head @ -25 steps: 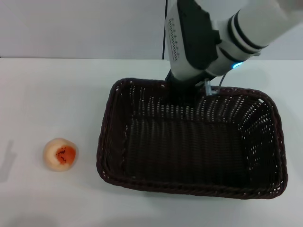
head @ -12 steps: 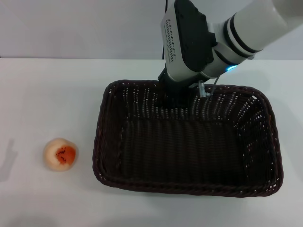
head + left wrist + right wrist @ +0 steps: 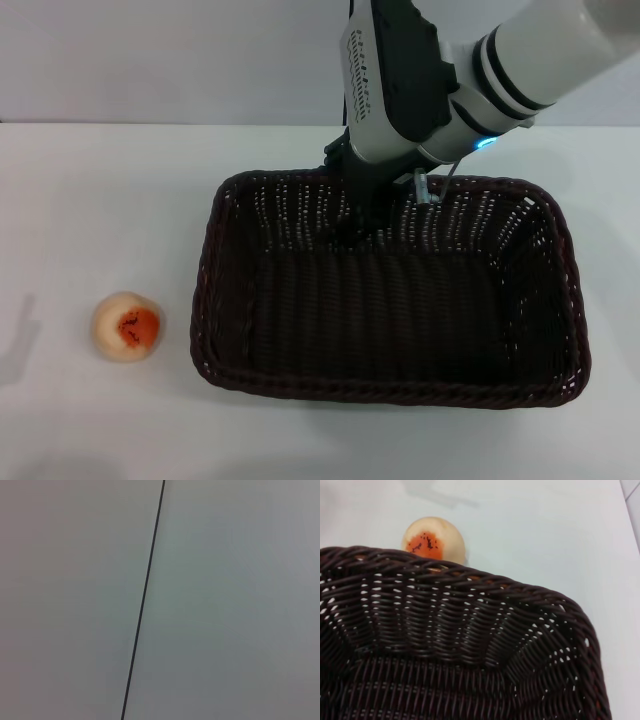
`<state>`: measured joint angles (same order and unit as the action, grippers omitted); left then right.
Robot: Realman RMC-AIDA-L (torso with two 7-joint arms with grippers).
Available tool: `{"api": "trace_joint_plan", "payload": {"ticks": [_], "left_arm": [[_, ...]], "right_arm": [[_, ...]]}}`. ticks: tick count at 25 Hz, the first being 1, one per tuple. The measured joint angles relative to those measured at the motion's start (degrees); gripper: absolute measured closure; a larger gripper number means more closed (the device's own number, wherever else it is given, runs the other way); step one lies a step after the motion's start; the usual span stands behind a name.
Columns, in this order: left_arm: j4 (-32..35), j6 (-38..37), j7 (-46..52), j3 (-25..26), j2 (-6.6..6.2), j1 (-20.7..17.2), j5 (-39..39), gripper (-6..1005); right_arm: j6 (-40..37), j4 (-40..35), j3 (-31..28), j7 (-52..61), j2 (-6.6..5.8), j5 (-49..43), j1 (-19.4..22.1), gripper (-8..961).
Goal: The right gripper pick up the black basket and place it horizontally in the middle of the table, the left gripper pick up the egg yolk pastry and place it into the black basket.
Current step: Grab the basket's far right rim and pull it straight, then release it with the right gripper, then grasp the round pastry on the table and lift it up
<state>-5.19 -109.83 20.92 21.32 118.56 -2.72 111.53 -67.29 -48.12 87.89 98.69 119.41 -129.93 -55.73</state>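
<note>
- The right pincer (image 3: 362, 222) reaches down at the far wall of the black basket (image 3: 400, 380); I cannot tell if it is open or closed (the arm covers it).
- The basket lies flat on the white bench (image 3: 110, 200).
- The egg yolk pastry (image 3: 127, 325) sits on the bench, left of the basket and apart from it.
- The left pincer is not visible.

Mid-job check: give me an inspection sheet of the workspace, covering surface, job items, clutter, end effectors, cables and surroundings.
Surface: flat plain white table.
Job's things: large dark woven wicker basket sits flat, long side across the table, holding nothing; small round cream pastry with an orange patch lies on the table to the basket's left, apart from it.
Clutter: nothing seen.
End effectors: right end effector at the basket's far wall, open or shut not visible; left end effector not in view.
Cables: thin dark line on the wall in the left wrist view, possibly a seam.
Surroundings: plain grey wall.
</note>
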Motion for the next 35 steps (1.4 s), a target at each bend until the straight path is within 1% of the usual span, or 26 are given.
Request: {"api": "trace_joint_plan", "payload": {"ticks": [5,9,10,11,12,13,14,15,16,17,18,19,20,21,22,24,25,26,27,28,29,30,31,32,33,35], "left_arm": [[0.01,-0.06,0.0,-0.56,0.0,-0.04,0.0,218],[0.0,-0.11,0.0,-0.75,0.0,-0.09,0.0,219],[0.01,-0.13,0.0,-0.78,0.0,-0.1,0.0,219],[0.0,-0.16,0.0,-0.81,-0.03,-0.1,0.0,219],[0.0,-0.16,0.0,-0.81,-0.03,-0.1,0.0,220],[0.04,-0.22,0.01,-0.83,-0.16,-0.13,0.0,220],[0.16,-0.28,0.08,-0.84,-0.24,-0.16,0.0,220],[0.36,-0.35,0.33,-0.85,-0.29,-0.16,0.01,220],[0.36,-0.35,0.33,-0.85,-0.29,-0.16,0.01,220],[0.36,-0.35,0.33,-0.85,-0.29,-0.16,0.01,221],[2.86,-0.59,3.17,-1.55,-0.46,0.36,0.03,221],[2.86,-0.59,3.17,-1.55,-0.46,0.36,0.03,221],[4.42,-0.66,4.74,-2.12,-0.52,0.84,0.05,221],[6.58,-0.76,6.67,-3.15,-0.53,1.51,0.08,221],[6.58,-0.76,6.67,-3.15,-0.53,1.51,0.08,221],[16.51,-0.86,15.01,-9.6,-0.8,4.57,0.12,222],[16.51,-0.86,15.01,-9.6,-0.8,4.57,0.12,222],[20.49,-0.86,18.84,-12.53,-0.89,5.67,0.13,222],[20.49,-0.86,18.84,-12.53,-0.89,5.67,0.13,222],[28.72,-0.25,25.83,-18.78,-0.9,7.74,0.14,223],[28.72,-0.25,25.83,-18.78,-0.9,7.74,0.14,223],[32.18,0.45,28.12,-21.84,-0.83,8.58,0.14,223],[32.18,0.45,28.12,-21.84,-0.83,8.58,0.14,223],[32.18,0.45,28.12,-21.84,-0.83,8.58,0.14,223],[32.18,0.45,28.12,-21.84,-0.83,8.58,0.14,223],[34.64,1.3,29.92,-24.61,-0.76,9.24,0.16,224]], "right_arm": [[-1.49,-2.65,-0.1,2.07,-0.21,0.0,0.78,292],[-4.52,-8.04,-0.89,4.63,-0.31,-0.66,2.68,270],[-5.83,-10.39,-1.45,5.91,-0.32,-1.49,3.49,265],[-8.62,-15.48,-2.38,8.94,-0.32,-3.72,5.16,259],[-8.62,-15.48,-2.38,8.94,-0.32,-3.72,5.16,259],[-11.21,-21.96,-3.48,12.26,-0.32,-6.22,7.55,259],[-11.21,-21.96,-3.48,12.26,-0.32,-6.22,7.55,259],[-12.24,-25.72,-4.12,13.71,-0.34,-7.34,9.25,259],[-13.81,-33.75,-5.7,15.71,-0.41,-8.66,13.69,259],[-13.81,-33.75,-5.7,15.71,-0.41,-8.66,13.69,259],[-14.92,-40.8,-8.26,16.76,-0.34,-8.8,18.18,259],[-14.92,-40.8,-8.26,16.76,-0.34,-8.8,18.18,259],[-15.6,-44.28,-10.04,17.21,-0.19,-7.99,20.55,260],[-16.4,-49.71,-14.3,17.92,0.12,-4.61,24.86,260],[-16.4,-49.71,-14.3,17.92,0.12,-4.61,24.86,260],[-16.83,-53.15,-19.55,18.3,0.32,1.61,29.22,260],[-17.02,-54.03,-23.08,18.34,0.42,7.22,32.26,260],[-17.26,-53.64,-26.48,18.28,0.46,14.23,35.41,260],[-17.26,-53.64,-26.48,18.28,0.46,14.23,35.41,260],[-17.31,-52.5,-28.65,17.89,0.46,18.9,37.52,260],[-17.39,-51.11,-30.44,17.25,0.46,23.16,39.59,260],[-17.47,-48.79,-32.02,16.02,0.47,27.61,41.62,260],[-17.86,-43.39,-34.21,12.3,0.44,36.37,45.45,260],[-17.86,-43.39,-34.21,12.3,0.44,36.37,45.45,260],[-18.2,-39.77,-35.05,9.32,0.3,41.1,47.2,260],[-19.51,-32.14,-36.33,3.86,0.01,49.1,49.9,260]]}}
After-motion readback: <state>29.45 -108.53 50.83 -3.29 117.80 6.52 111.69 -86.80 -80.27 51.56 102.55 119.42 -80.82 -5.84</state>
